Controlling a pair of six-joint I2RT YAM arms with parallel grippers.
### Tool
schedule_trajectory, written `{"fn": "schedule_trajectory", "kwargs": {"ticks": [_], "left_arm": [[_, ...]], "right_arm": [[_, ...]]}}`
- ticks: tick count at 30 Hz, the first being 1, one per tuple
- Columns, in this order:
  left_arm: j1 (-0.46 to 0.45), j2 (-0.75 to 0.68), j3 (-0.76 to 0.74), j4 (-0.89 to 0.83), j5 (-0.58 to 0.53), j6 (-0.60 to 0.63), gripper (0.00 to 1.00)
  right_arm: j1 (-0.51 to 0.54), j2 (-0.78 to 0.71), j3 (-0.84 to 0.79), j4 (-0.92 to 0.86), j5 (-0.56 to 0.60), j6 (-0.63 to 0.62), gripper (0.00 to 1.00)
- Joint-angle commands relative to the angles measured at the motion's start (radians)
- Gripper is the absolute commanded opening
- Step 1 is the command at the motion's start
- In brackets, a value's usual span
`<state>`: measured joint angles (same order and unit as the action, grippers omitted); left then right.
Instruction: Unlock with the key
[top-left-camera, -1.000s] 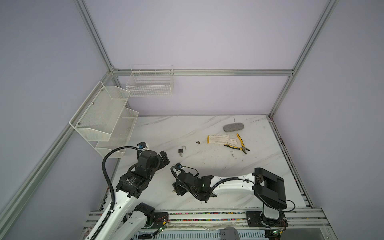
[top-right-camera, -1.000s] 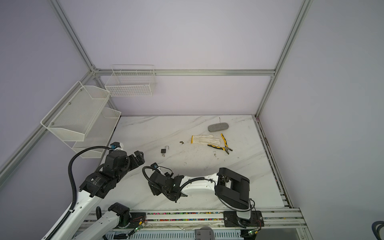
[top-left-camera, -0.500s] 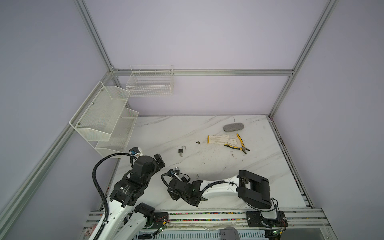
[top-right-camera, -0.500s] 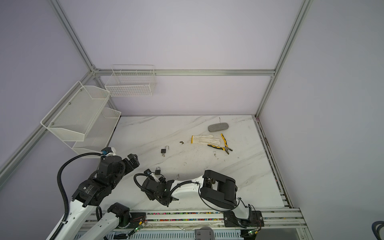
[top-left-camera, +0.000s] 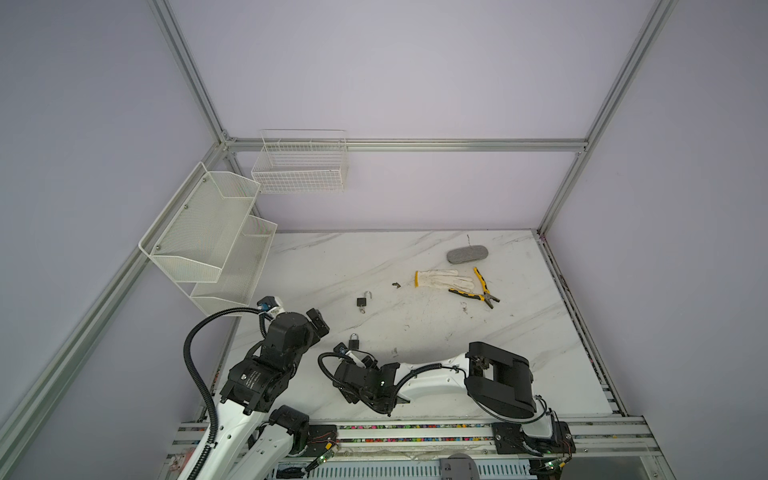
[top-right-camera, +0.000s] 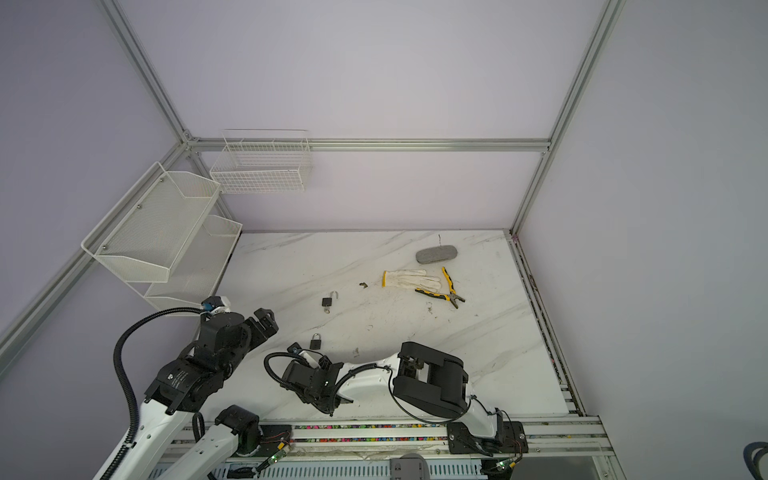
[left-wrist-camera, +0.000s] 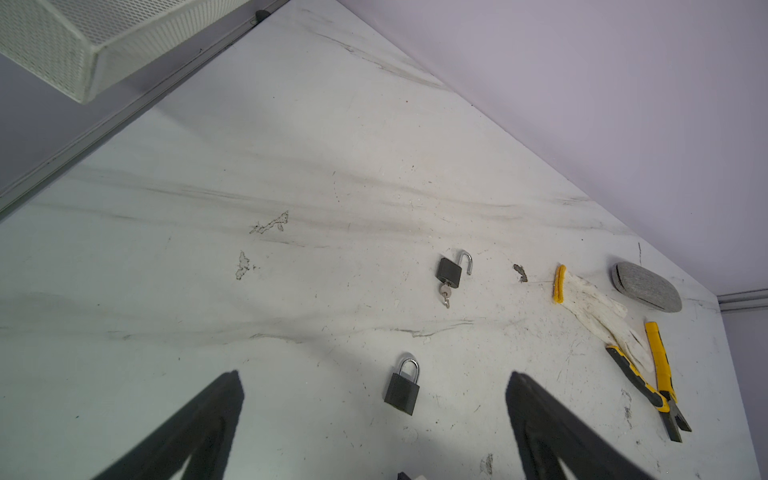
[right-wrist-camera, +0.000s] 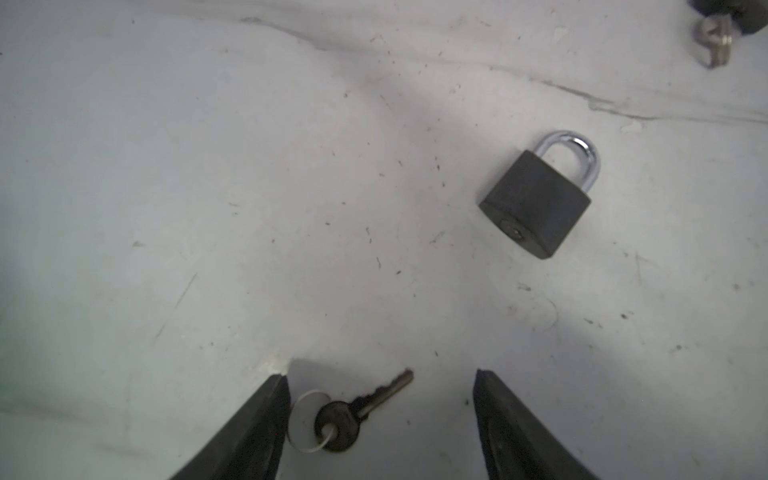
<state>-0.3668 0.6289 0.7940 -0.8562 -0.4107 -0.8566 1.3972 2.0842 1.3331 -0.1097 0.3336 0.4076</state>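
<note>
We saw the right elbow (top-left-camera: 498, 382) had swung left since a second earlier. The right gripper (right-wrist-camera: 380, 374) stood open astride the key (right-wrist-camera: 357, 411) on the table (right-wrist-camera: 208, 166), with the padlock (right-wrist-camera: 536, 203) just ahead. The left gripper (left-wrist-camera: 374, 372) gaped wide, empty.

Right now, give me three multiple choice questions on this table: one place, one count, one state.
1. How many padlocks lie on the table? A. one B. two C. four
2. The loose key lies: A. inside a keyhole B. off the table C. between the right gripper's jaws
3. The far padlock's shackle is: A. swung open B. shut C. missing
Answers: B, the near padlock plus the far one; C, the right wrist view shows it there; A, one shackle leg hangs free.
</note>
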Motion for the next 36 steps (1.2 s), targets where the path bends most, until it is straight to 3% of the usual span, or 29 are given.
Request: {"fn": "schedule_trajectory", "kwargs": {"ticks": [1, 8, 12, 18, 24, 32, 36], "left_arm": [[0.005, 0.004, -0.039, 0.015, -0.007, -0.023, 1.00], [0.005, 0.018, -0.042, 0.030, 0.003, -0.029, 1.00], [0.005, 0.025, -0.046, 0.044, 0.017, -0.038, 1.00], [0.005, 0.034, -0.044, 0.061, 0.031, -0.041, 1.00], [0.005, 0.032, -0.037, 0.072, 0.031, -0.037, 1.00], [0.005, -0.001, -0.037, 0.053, 0.025, -0.038, 1.00], [0.005, -0.015, -0.038, 0.036, 0.009, -0.036, 1.00]], "right_arm": [[0.005, -0.019, -0.015, -0.049, 0.036, 0.013, 0.74], [-0.005, -0.089, -0.087, -0.075, 0.067, 0.040, 0.77], [-0.054, -0.152, -0.154, -0.055, 0.004, 0.069, 0.78], [-0.075, -0.231, -0.232, -0.070, 0.016, 0.039, 0.78], [-0.077, -0.306, -0.241, 0.016, -0.108, 0.024, 0.77], [-0.086, -0.197, -0.152, 0.016, -0.176, 0.071, 0.71], [-0.088, -0.146, -0.119, -0.005, -0.202, 0.082, 0.62]]}}
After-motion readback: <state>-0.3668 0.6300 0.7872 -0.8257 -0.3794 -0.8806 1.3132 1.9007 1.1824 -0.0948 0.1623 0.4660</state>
